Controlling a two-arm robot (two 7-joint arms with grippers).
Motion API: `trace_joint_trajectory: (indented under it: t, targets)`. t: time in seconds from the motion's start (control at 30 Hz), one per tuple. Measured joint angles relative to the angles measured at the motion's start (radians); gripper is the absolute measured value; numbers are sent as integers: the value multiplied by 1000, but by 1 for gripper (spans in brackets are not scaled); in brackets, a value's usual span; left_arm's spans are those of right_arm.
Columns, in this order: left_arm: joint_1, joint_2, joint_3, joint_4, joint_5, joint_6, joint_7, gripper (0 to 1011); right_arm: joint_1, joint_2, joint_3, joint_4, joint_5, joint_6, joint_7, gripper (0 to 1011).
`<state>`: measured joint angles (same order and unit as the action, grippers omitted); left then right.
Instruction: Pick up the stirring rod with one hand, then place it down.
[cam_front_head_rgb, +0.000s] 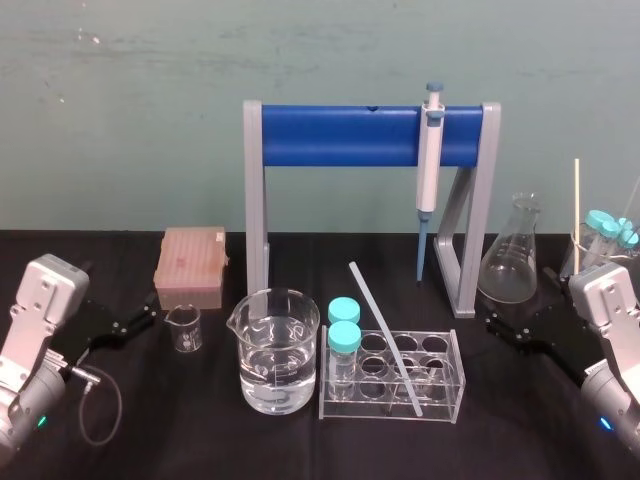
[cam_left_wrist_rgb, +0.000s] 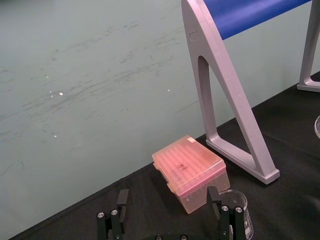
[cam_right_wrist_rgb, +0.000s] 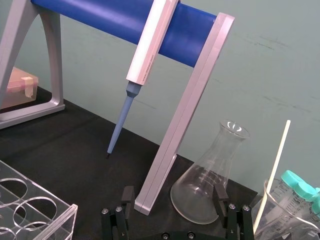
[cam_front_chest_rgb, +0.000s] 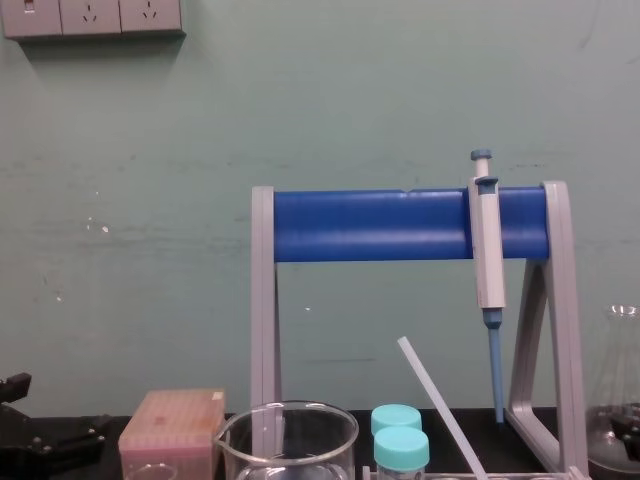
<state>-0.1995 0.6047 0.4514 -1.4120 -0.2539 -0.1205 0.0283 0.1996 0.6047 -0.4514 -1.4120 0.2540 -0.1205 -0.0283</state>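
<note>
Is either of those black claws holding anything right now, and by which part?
Nothing is held. The left gripper and right gripper both sit open and apart from the stirring rod, which leans across the tube rack.

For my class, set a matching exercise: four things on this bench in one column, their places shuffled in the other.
1. stirring rod
2. pipette
3. pink tip box
4. conical flask

A. hanging on the stand
B. standing right of the stand
C. leaning across the clear rack
D. lying left of the stand

Pairs: 1-C, 2-A, 3-D, 4-B.
</note>
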Motion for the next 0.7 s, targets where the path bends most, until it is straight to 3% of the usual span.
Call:
trace_joint_trajectory:
  t: [0.7]
  targets:
    - [0,0,0,0,0,0,0,1000,0,0,0,0,0,0,0,1003]
